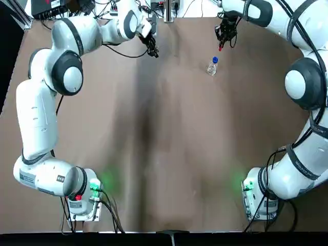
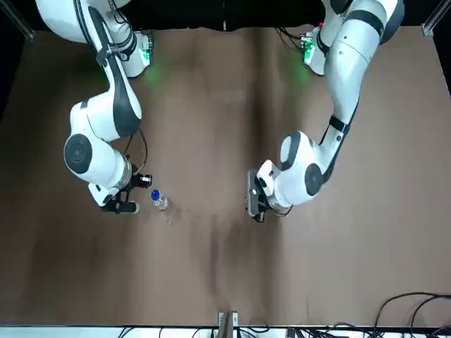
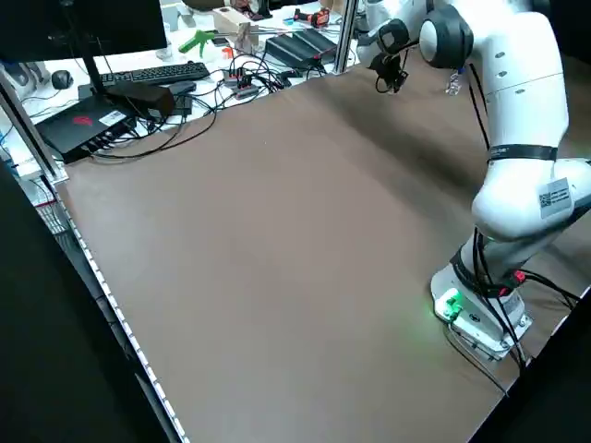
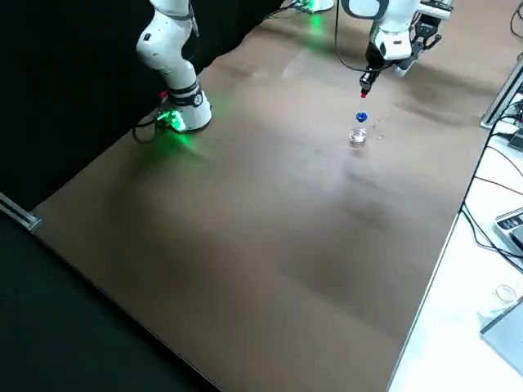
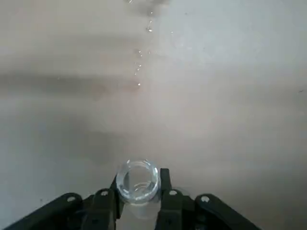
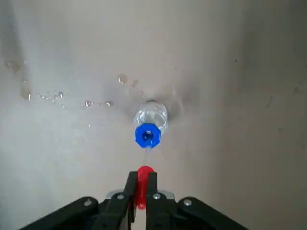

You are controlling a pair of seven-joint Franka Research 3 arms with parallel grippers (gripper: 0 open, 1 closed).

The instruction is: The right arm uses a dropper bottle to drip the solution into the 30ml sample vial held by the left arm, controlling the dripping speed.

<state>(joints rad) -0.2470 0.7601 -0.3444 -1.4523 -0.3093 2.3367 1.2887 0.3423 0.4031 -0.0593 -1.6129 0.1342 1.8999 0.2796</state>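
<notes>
Right black two-finger gripper [image 6: 139, 191] clenched on red rubber dropper top [image 6: 144, 184], its tip just above blue-collared clear round bottle [image 6: 150, 119] on brown table [image 6: 216, 143]. Left black two-finger gripper [image 5: 139, 194] grips slim clear glass vial [image 5: 138, 182] between its fingers, open mouth showing, well apart from bottle.

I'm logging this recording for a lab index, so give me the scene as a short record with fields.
left pincer: on the far side of the table, closed on the clear vial
right pincer: on the far side of the table, closed on the red dropper top
bottle: clear body, blue collar, standing on the table below the right pincer
table: brown top, clear droplets near the bottle
vial and bottle: apart
</notes>
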